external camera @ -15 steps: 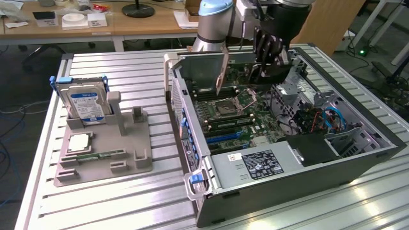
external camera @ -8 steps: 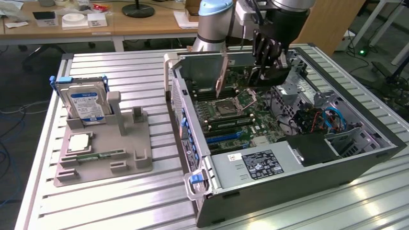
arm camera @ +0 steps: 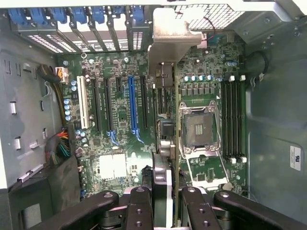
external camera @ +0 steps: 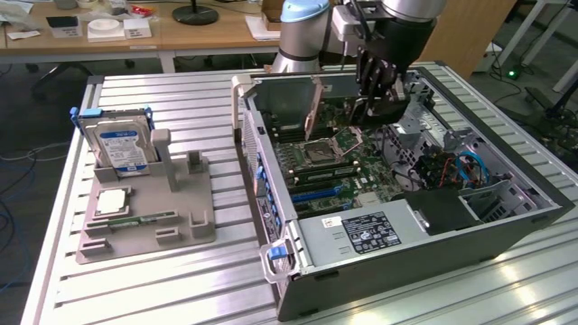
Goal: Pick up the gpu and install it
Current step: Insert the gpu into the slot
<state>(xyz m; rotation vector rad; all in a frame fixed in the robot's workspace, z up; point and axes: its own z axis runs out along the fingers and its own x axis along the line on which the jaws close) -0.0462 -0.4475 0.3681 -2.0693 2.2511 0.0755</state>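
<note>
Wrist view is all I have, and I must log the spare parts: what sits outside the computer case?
Observer: A grey tray at the exterior view's left, apart from the case, carries a hard drive standing upright, a CPU lying flat and a green memory stick.
Operator: And what does the case rest on?
Observer: It lies on its side, open upward, on a slatted metal table.

hard drive [external camera: 124, 147] upright in grey holder [external camera: 200, 200], wooden desk [external camera: 226, 35] behind
</note>
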